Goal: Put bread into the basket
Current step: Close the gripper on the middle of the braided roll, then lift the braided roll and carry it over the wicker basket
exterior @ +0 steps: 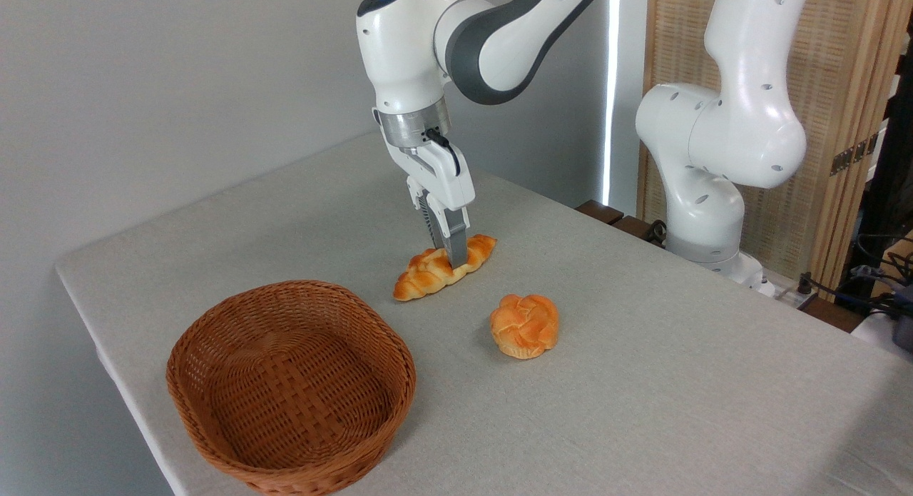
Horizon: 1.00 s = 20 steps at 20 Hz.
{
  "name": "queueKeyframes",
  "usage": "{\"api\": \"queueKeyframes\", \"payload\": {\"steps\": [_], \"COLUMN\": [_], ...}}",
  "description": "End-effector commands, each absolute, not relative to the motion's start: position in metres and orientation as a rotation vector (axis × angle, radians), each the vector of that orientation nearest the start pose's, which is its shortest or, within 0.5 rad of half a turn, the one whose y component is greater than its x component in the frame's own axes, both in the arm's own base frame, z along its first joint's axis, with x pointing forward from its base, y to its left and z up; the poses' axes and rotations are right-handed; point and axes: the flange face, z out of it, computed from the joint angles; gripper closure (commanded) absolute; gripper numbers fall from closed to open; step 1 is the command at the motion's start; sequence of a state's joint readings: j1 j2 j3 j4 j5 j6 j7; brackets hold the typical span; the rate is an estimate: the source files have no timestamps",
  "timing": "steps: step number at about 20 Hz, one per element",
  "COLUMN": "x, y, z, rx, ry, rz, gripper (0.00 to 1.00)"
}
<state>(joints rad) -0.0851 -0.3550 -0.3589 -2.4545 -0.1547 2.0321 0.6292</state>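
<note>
Claw point(454, 257) astride the braided loaf point(442, 267) at mid-length, closure indiscernible; we judge it light, glossy, best gripped centrally.

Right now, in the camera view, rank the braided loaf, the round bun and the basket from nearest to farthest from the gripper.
1. Braided loaf: directly under the gripper, fingers down on it.
2. Round bun: lower right.
3. Basket: lower left, at the table's front.

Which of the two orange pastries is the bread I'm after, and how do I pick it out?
Start at the wicker basket at the table's front left. Behind and to its right lies the bread, directly under the gripper. It is long, braided and tapered, unlike the round knotted bun sitting alone nearer the camera.
</note>
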Motion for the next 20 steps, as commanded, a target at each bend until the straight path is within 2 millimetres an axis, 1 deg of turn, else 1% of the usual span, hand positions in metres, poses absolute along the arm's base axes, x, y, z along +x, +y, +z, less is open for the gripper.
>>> {"api": "queueKeyframes", "payload": {"steps": [1, 4, 6, 8, 12, 14, 15, 16, 17, 18, 20], "x": [0.379, 0.380, 0.382, 0.389, 0.403, 0.408, 0.415, 0.425, 0.437, 0.450, 0.480], "y": [-0.188, -0.189, -0.192, -0.198, -0.209, -0.212, -0.208, -0.205, -0.210, -0.211, -0.202], "z": [0.409, 0.413, 0.422, 0.442, 0.500, 0.524, 0.532, 0.535, 0.535, 0.532, 0.536], "rx": [-2.796, -2.797, -2.793, -2.787, -2.790, -2.840, -2.865, -2.879, -2.884, -2.899, -2.937], "ry": [1.497, 1.494, 1.499, 1.508, 1.524, 1.522, 1.506, 1.497, 1.505, 1.504, 1.477], "rz": [0.095, 0.083, 0.059, 0.007, -0.067, -0.127, -0.158, -0.166, -0.165, -0.153, -0.179], "gripper": [0.74, 0.75, 0.75, 0.75, 0.75, 0.75, 0.75, 0.75, 0.75, 0.75, 0.75]}}
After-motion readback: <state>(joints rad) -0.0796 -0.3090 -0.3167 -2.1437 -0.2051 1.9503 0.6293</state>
